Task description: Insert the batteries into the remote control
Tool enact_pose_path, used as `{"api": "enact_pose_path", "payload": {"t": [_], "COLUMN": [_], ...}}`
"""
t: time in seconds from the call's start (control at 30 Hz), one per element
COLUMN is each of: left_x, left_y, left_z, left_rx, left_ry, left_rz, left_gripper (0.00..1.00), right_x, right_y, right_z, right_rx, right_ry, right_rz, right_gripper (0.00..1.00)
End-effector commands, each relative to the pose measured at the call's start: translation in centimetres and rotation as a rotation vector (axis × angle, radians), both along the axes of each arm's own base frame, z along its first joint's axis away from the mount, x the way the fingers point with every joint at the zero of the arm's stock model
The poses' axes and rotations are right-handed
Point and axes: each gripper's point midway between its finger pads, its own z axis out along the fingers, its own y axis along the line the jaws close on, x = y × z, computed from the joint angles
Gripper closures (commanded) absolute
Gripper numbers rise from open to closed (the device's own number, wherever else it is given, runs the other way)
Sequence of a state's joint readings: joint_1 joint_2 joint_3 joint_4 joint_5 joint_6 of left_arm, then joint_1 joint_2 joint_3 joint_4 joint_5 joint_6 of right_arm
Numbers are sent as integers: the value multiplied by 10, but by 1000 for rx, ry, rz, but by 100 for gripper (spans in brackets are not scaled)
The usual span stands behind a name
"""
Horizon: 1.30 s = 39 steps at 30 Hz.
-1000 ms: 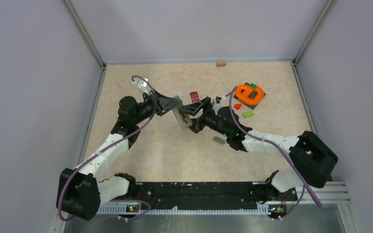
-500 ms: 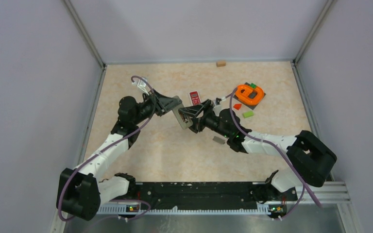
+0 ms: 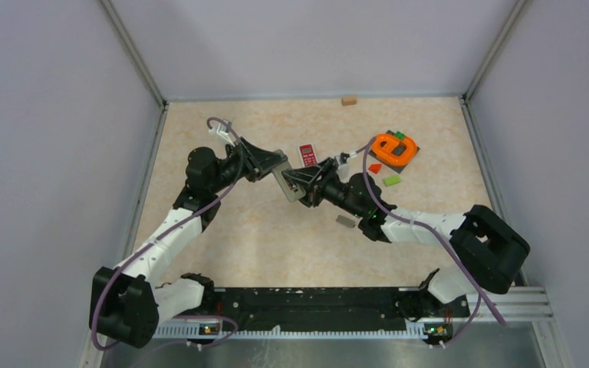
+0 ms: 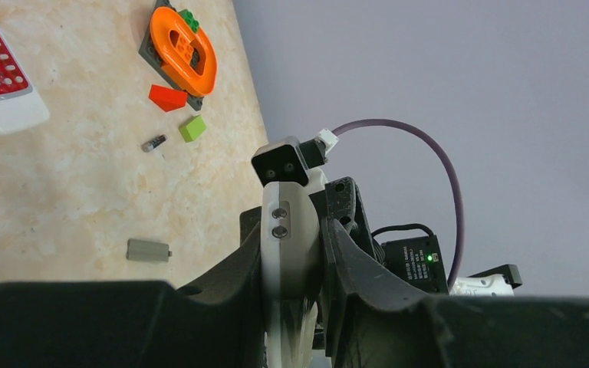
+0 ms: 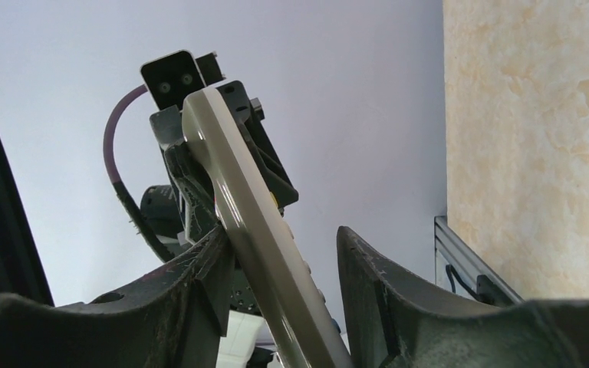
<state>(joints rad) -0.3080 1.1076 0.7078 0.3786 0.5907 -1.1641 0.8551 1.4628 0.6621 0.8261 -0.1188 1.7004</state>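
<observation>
A slim grey remote [image 3: 286, 185] is held up off the table between both arms. My left gripper [image 3: 276, 170] is shut on one end of it, and the left wrist view shows the remote [image 4: 291, 226] clamped between the fingers. My right gripper [image 3: 301, 181] is open with its fingers on either side of the remote [image 5: 238, 192]. The remote rests against one finger, with a gap to the other. One small dark battery [image 4: 153, 143] lies on the table beside a green block. Any other batteries are out of view.
A red-and-white remote [image 3: 307, 154] lies flat at mid table. A grey battery cover [image 3: 344, 221] lies under the right arm. An orange ring on a dark plate [image 3: 393, 148], a red block [image 3: 374, 167] and a green block [image 3: 392, 181] sit at right. A wooden block [image 3: 348, 100] is by the back wall.
My right gripper has partly closed around the grey remote and still straddles it. The left arm has shifted slightly, still holding the remote.
</observation>
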Motion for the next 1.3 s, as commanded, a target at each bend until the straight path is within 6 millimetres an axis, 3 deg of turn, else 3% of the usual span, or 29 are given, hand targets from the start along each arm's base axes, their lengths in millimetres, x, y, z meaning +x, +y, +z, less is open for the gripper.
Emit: {"api": "enact_pose_path", "payload": {"t": [0.0,0.13,0.2,0.3,0.37,0.43,0.57,0.63,0.7,0.83,0.93,1.03,1.27], "left_x": [-9,-9,-9,-9,-10,-11,-18,-18,-16,-11,-11,-10,-14], "left_y": [-3,-2,-1,1,2,3,10,15,22,34,36,36,30], "left_z": [49,50,47,39,31,24,17,14,9,-1,-3,-3,0], "left_rx": [-82,-81,-64,-13,34,72,135,172,217,286,295,294,258], "left_ry": [-75,-79,-89,-133,-176,-199,-275,-294,-290,-255,-258,-256,-261], "left_rz": [-41,-45,-41,-40,-50,-59,-63,-41,-5,67,79,79,42], "left_gripper": [100,100,100,100,100,100,100,100,100,100,100,100,100], "right_x": [-4,-1,1,3,3,4,8,16,29,57,61,69,97], "right_y": [-4,-9,-12,-21,-28,-36,-60,-76,-96,-182,-225,-232,-232], "right_z": [-13,-11,-6,7,10,9,6,-5,-34,-101,-125,-137,-165], "right_rx": [-56,-79,-81,-71,-87,-109,-159,-255,-478,-1101,-1415,-1501,-1510], "right_ry": [-21,-51,-77,-167,-223,-259,-323,-346,-329,-203,-147,-60,109], "right_rz": [-2,-36,-50,-71,-83,-95,-138,-177,-226,-448,-482,-421,-438], "right_gripper": [72,67,54,24,13,10,9,12,16,24,25,27,31]}}
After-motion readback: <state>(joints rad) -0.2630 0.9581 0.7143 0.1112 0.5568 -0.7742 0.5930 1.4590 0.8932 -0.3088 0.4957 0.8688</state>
